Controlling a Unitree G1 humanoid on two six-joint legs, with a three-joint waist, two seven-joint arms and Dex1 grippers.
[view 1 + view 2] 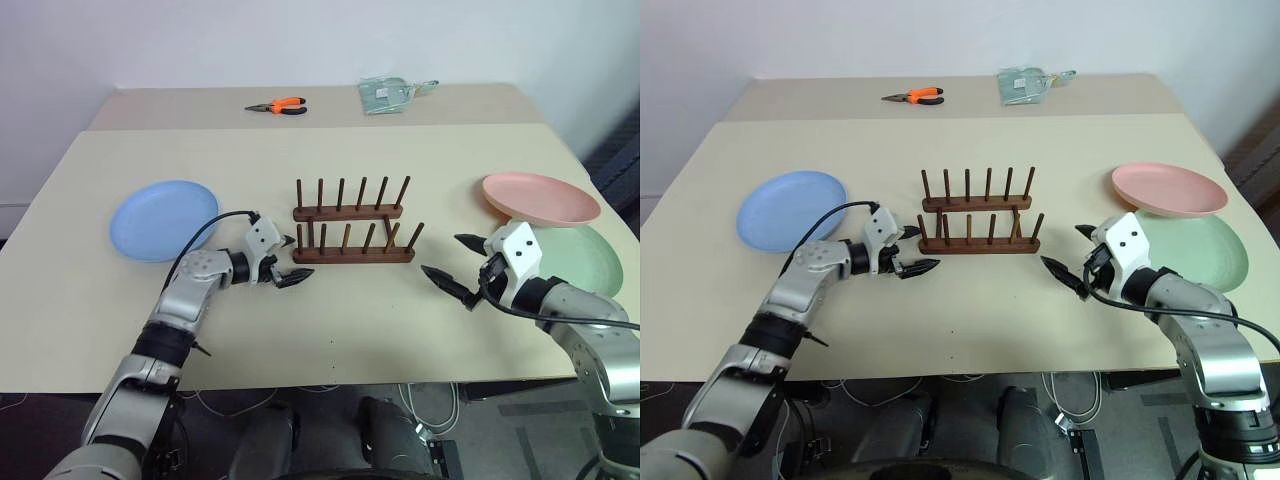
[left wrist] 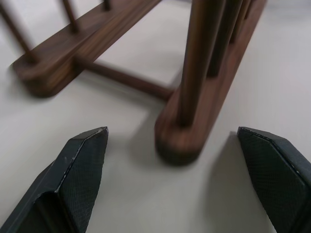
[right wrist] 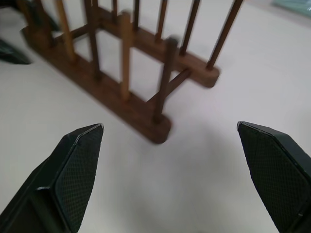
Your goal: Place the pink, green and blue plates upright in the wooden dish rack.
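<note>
Dark brown wooden dish rack, pegs upright and empty, stands between both grippers on the beige table: left gripper, jaws spread and empty, just off its left end; right gripper, jaws wide and empty, near its right end. Round light blue plate lies flat beyond the left gripper. Salmon pink plate rests overlapping the pale mint green plate, behind the right gripper.

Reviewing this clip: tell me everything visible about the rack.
The rack is small, dark brown wood: two parallel base bars with rounded ends, joined by thin crossbars, each bar carrying six thin upright pegs. It stands upright and empty mid-table, between the plates, none of which touch it. The left claw, open, sits at the near bar's left end without touching it; the right claw is apart on the right.
</note>
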